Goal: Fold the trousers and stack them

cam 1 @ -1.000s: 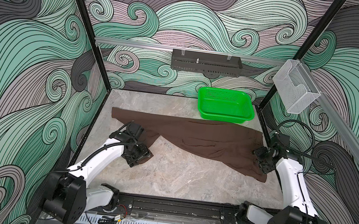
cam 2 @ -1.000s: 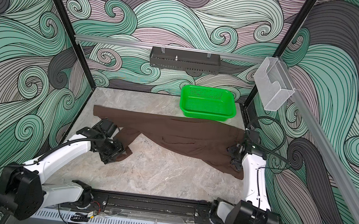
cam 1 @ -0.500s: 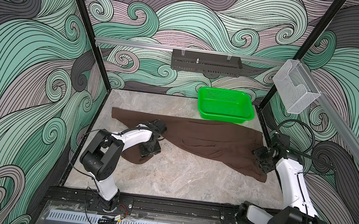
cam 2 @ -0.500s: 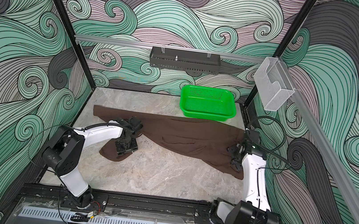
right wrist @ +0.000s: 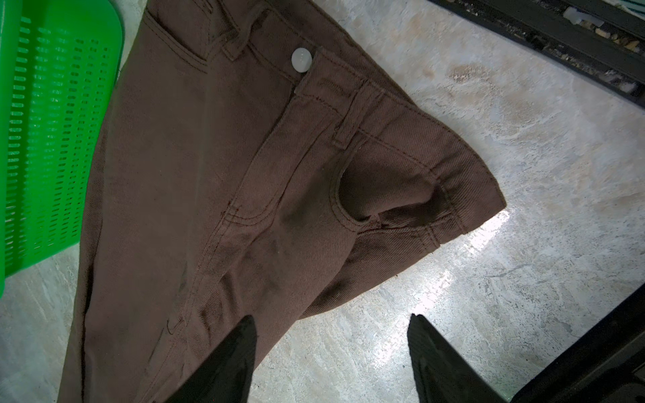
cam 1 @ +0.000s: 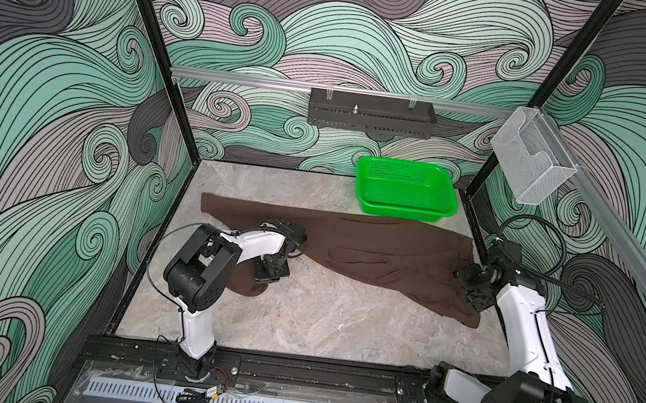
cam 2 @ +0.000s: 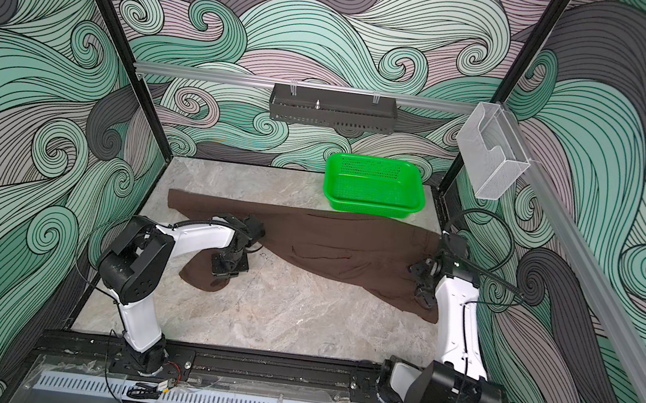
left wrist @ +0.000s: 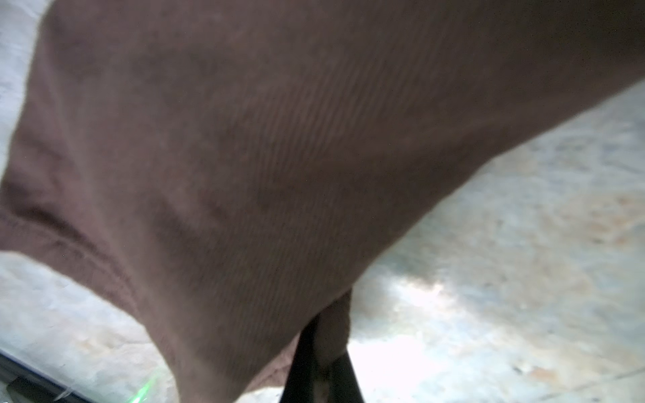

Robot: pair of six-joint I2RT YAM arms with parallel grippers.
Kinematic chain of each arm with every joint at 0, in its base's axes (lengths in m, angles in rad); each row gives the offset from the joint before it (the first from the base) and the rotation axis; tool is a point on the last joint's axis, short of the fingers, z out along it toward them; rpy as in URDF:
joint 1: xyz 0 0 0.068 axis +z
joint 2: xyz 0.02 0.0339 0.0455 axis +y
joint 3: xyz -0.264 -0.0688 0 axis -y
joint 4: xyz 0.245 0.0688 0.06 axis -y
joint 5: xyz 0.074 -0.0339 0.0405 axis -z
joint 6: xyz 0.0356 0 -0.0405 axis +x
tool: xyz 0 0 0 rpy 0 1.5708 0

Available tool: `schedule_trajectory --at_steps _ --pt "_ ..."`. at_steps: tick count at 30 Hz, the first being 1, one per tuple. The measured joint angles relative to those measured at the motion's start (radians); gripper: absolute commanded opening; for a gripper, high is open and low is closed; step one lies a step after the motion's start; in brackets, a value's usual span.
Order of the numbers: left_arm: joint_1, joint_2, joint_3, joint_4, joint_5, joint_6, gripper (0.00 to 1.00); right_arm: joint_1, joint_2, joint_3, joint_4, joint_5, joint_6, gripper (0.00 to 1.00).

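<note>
Near the bench's left edge, our left claw (left wrist: 324,343) is clamped on one leg of the trousers (cam 1: 369,250). They stretch across to the right edge, just before the basket (cam 1: 401,211). Our right claw (right wrist: 331,319) hangs spread apart over the waistband.
</note>
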Motion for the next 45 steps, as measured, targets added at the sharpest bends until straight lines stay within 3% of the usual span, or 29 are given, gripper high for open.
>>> schedule_trajectory --at_steps 4,7,14,26,40,43,45 --pt "0.003 -0.101 0.019 -0.077 -0.077 0.039 0.0 -0.024 -0.001 -0.014 0.005 -0.036 0.005 0.73" --pt "0.027 -0.257 0.083 -0.132 -0.129 0.092 0.0 -0.052 -0.006 -0.05 0.006 -0.077 0.027 0.73" --pt "0.217 -0.545 0.121 -0.17 -0.158 0.234 0.0 -0.074 -0.076 -0.15 -0.01 -0.114 0.101 0.7" --pt "0.402 -0.554 0.116 -0.189 -0.082 0.367 0.0 -0.101 -0.089 -0.21 -0.087 0.006 0.229 0.63" --pt "0.548 -0.536 0.148 -0.197 -0.021 0.419 0.0 -0.169 0.148 -0.212 -0.008 0.053 0.271 0.61" --pt "0.578 -0.536 0.161 -0.199 -0.015 0.425 0.0 -0.169 0.192 -0.212 0.015 0.054 0.286 0.5" --pt "0.599 -0.535 0.172 -0.201 -0.01 0.43 0.0 -0.169 0.225 -0.212 0.031 0.058 0.295 0.35"
